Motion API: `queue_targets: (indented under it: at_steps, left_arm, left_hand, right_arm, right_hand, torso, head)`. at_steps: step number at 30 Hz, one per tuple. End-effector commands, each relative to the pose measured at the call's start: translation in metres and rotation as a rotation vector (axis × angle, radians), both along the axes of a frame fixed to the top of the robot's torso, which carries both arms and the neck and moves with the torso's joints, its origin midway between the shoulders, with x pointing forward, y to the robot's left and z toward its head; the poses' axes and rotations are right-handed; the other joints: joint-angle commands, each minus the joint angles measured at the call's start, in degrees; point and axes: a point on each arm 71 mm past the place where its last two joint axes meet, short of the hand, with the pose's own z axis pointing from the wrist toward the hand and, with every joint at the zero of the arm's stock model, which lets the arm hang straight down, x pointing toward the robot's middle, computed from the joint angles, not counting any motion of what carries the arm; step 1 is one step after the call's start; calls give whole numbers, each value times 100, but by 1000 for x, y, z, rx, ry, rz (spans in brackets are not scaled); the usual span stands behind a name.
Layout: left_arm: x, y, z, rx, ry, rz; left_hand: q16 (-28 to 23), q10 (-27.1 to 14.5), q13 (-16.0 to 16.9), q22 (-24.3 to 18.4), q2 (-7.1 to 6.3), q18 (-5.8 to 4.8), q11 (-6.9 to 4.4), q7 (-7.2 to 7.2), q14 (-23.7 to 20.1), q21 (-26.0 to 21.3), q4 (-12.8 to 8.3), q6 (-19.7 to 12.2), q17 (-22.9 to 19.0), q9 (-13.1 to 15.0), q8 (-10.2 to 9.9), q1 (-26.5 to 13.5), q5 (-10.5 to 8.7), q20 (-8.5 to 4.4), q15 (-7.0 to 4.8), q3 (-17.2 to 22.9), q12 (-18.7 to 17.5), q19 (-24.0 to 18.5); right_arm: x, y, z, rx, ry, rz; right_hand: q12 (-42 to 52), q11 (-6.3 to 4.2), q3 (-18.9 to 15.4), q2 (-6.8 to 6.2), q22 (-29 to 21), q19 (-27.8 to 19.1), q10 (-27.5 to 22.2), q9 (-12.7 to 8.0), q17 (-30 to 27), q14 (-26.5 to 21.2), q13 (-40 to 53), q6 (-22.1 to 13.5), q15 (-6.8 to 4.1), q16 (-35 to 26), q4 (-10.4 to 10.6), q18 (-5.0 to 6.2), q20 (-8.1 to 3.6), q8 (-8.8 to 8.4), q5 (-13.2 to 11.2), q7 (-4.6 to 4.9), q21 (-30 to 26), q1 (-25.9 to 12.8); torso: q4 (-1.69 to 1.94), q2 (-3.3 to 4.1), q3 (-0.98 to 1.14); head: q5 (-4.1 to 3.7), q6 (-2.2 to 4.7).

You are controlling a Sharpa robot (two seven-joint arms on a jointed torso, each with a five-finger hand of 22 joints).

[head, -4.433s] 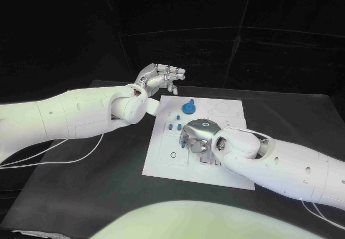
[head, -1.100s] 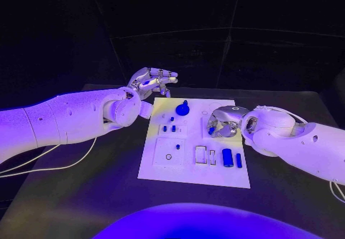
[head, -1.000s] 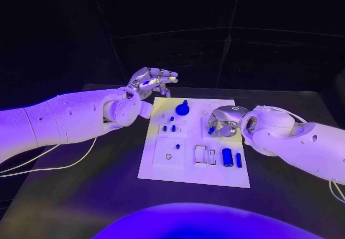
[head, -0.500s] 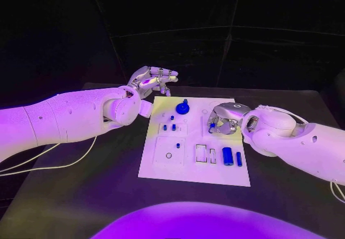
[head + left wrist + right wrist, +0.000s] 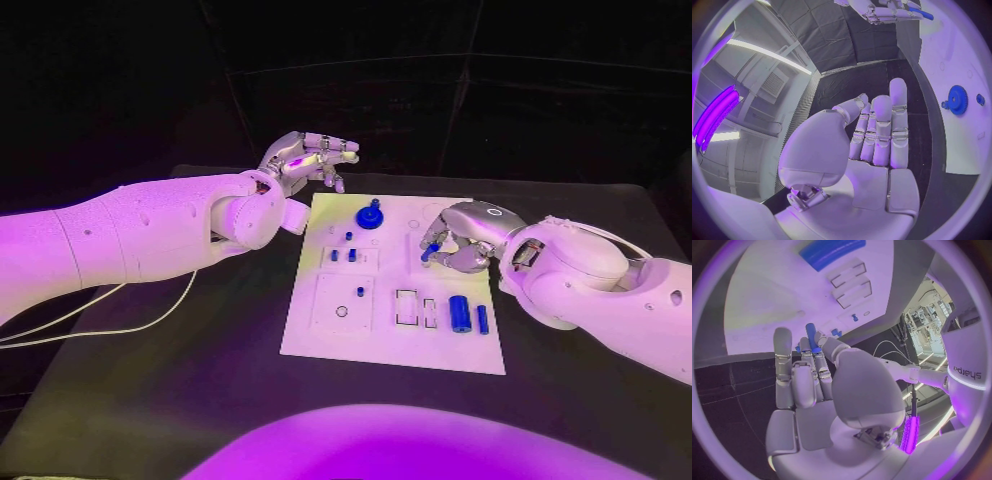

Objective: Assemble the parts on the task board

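Black cloth over the table (image 5: 173, 380), wrinkled a little, with a dark curtain behind it at twelve o'clock. White board (image 5: 320, 325) at the centre, long side running from six to twelve. White cable (image 5: 101, 325) trailing on the cloth at nine o'clock under the left arm.

On the board: blue gear (image 5: 371, 214) with a knob near the twelve o'clock edge, lying flat; also seen from the left wrist (image 5: 958, 99). Small blue pegs (image 5: 343, 254) in a cluster just below it, toward nine o'clock. One more small peg (image 5: 361, 292) alone in a square recess further toward six. Blue cylinder (image 5: 459, 313) lying flat at about four o'clock on the board, with a thinner blue bar (image 5: 482, 319) just beside it on the three o'clock side. Pale rectangular slots (image 5: 415, 307) between the lone peg and the cylinder.

Right hand (image 5: 464, 240) over the board's two o'clock corner, pinching a blue pin (image 5: 431, 250) between thumb and fingers; same pin plain from the right wrist (image 5: 811, 337), sticking up past the fingertips. Left hand (image 5: 309, 158) raised off the board at eleven o'clock, fingers loosely curled and apart, nothing in it; from the left wrist (image 5: 873, 145), fingers straight and side by side, palm bare.
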Motion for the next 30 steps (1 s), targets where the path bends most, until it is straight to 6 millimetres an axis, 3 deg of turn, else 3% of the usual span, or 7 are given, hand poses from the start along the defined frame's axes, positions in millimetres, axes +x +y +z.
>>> queue_targets:
  at_steps: [1, 10, 14, 17, 24, 30]
  left_arm:
    - [1, 0, 1, 1, -10, -7]
    - [2, -4, 1, -1, -13, -11]
    - [2, -6, 1, -2, -13, -15]
    - [2, -8, 1, -3, -13, -18]
    - [3, -9, 1, -4, -15, -19]
    - [3, -10, 1, -5, -15, -22]
  left_hand:
    - [24, -30, -8, -6, -3, 75, 6, 18, -18, -22, -22, -18, -6, -9, 19, 8, 16, 17, 21, -23, 25, -22]
    - [25, -33, -8, -6, -1, 75, 7, 21, -20, -22, -24, -22, -11, -9, 18, 11, 16, 18, 22, -21, 27, -21]
    - [28, -36, -9, -7, -4, 75, 10, 25, -19, -22, -27, -27, -8, -10, 17, 13, 16, 18, 23, -22, 28, -21]
    - [28, -36, -9, -7, -4, 75, 10, 25, -19, -22, -27, -27, -8, -10, 17, 13, 16, 18, 23, -22, 28, -21]
    - [28, -36, -9, -7, -4, 75, 10, 25, -19, -22, -27, -27, -8, -10, 17, 13, 16, 18, 23, -22, 28, -21]
    - [28, -36, -9, -7, -4, 75, 10, 25, -19, -22, -27, -27, -8, -10, 17, 13, 16, 18, 23, -22, 28, -21]
  right_arm:
    - [-9, 8, 13, 94, -42, 22]
    - [-27, 55, 21, 181, -4, 159]
    - [-34, 79, 15, 190, 29, 219]
    - [-40, 93, 4, 191, 64, 255]
    - [-50, 110, -22, 149, 133, 305]
    - [-50, 117, -35, 92, 165, 316]
  right_hand:
    - [-28, -58, 59, -86, 17, -10, 101, -11, 1, 226, 6, 14, -15, 25, -11, 20, 11, -34, 35, 6, 41, 1]
    - [-61, -48, 147, -117, 35, -19, 103, -14, 23, 229, 6, 11, -8, 40, -35, 19, 15, -52, 63, 19, 65, -15]
    - [-71, -44, 166, -121, 17, -30, 101, -15, 6, 226, 6, 6, -6, 33, -38, 22, 17, -57, 76, 23, 60, -22]
    - [-78, -41, 182, -125, 9, -38, 100, -16, 7, 226, 6, 3, -4, 34, -43, 24, 18, -62, 90, 26, 58, -24]
    - [-89, -37, 203, -130, 0, -48, 96, -18, 4, 225, 6, -4, 0, 34, -50, 26, 20, -69, 109, 32, 58, -28]
    - [-104, -29, 214, -136, -16, -62, 86, -19, -8, 222, 5, -13, 5, 28, -49, 28, 24, -76, 109, 38, 53, -45]
  torso:
    - [10, 4, 0]
    - [17, 14, -3]
    - [16, 13, 2]
    - [10, 9, -7]
    - [4, 11, 2]
    - [7, 12, 4]
  head:
    - [54, -3]
    - [106, -43]
    - [134, -48]
    - [160, -53]
    - [226, -87]
    - [218, -87]
